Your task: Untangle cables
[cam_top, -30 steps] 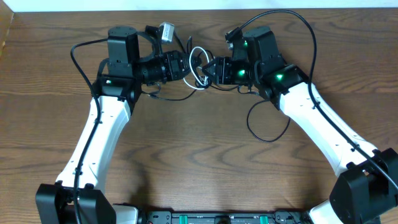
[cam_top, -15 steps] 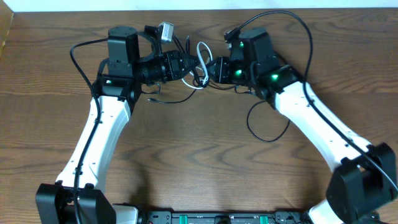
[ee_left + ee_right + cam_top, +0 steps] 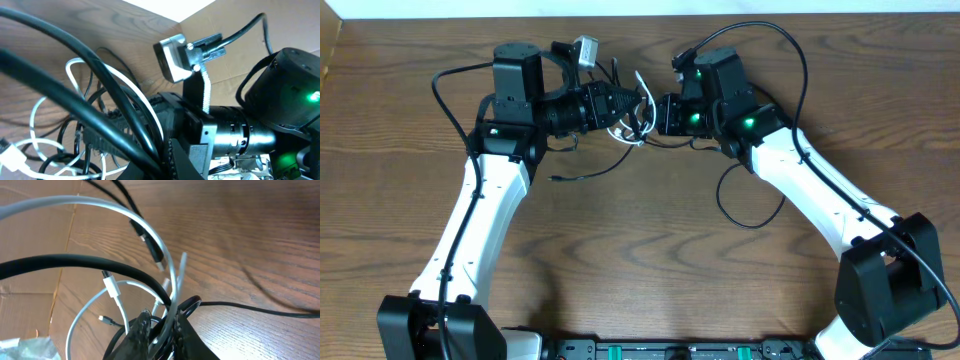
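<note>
- Wooden table (image 3: 640, 250) fills the overhead view, and both arms meet near its far edge, at centre.
- Tangled cables (image 3: 632, 118) hang bunched between the left gripper (image 3: 618, 105) and the right gripper (image 3: 658, 113), which sit close together.
- Right wrist view alone shows its fingers (image 3: 137, 332) narrow, pinching a white cable (image 3: 167, 265) and a black cord (image 3: 75, 262).
- Left wrist view shows black cords running into closed jaws.
- Wrist views show cardboard (image 3: 210, 20) beyond the table edge.
- Broad bare wood lies on the near side, between the arms.
</note>
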